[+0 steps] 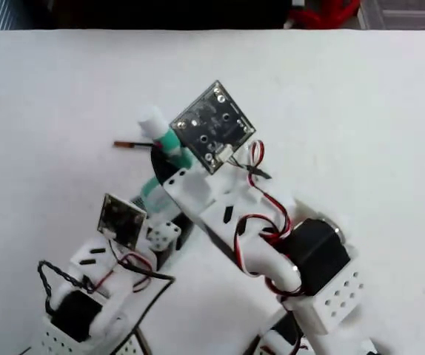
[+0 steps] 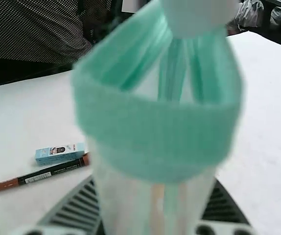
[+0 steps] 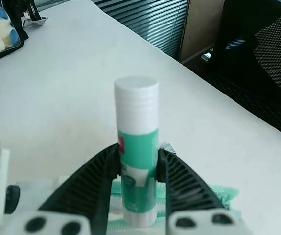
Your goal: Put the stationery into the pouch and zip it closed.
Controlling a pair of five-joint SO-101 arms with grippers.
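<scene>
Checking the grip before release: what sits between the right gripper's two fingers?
The glue stick, clamped between the right gripper's black fingers; the right wrist view shows it.

Both arms are wearing white printed shells over black motor blocks. The right arm [image 1: 331, 296] is carrying looping red, black and white wires and a dark square camera board [image 1: 212, 127] dotted with small round marks. The left arm [image 1: 94, 259] is trailing a black cable [image 1: 63, 272] toward the table edge by the arms' bases. The right gripper [image 3: 138, 159] is showing black ribbed fingers [image 3: 184, 191].
</scene>
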